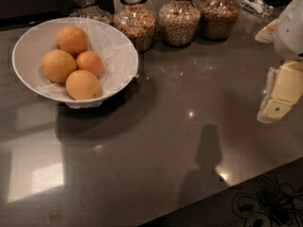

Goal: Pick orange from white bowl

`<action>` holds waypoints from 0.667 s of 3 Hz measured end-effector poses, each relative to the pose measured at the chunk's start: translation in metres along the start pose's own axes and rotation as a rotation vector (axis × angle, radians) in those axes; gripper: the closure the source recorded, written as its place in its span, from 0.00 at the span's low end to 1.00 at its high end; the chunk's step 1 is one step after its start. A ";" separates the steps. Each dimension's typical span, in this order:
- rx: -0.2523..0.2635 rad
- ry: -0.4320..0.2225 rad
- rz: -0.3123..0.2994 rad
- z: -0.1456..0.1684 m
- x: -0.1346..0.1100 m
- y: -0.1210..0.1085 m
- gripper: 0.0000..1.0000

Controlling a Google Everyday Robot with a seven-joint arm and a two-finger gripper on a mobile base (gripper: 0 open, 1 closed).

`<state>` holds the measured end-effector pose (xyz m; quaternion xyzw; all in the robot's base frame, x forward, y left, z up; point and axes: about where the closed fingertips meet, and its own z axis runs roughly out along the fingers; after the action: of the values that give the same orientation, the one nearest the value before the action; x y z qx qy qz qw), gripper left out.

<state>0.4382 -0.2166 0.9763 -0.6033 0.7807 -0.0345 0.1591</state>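
Gripper (274, 110): well off to the right of the white bowl (28, 44), hanging above the countertop (189, 141), carrying nothing. It is fully open. Step in hand, by my reading: the approach, with the whole reach to the bowl not yet made. Target: four oranges (72, 40) sit clustered left of centre inside the bowl, touching one another, on crinkled clear film (113, 46). Best candidate looks like the front orange (83, 84), lying nearest the bowl's front rim with free space on its right side. Suggested approach: travel leftward, staying above rim height, then descend from above so the jaws straddle that one fruit without nudging the small orange (89, 63) just behind it. Risks: the film may snag or lift with the fruit, and round fruit may roll under an off-centre squeeze. Glass jars (135, 20) stand just behind the bowl, so avoid overshooting that way.
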 end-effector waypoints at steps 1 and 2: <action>0.000 0.000 0.000 0.000 0.000 0.000 0.00; 0.008 -0.054 -0.028 0.009 -0.028 -0.009 0.00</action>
<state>0.4559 -0.1910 0.9756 -0.6143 0.7675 -0.0233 0.1820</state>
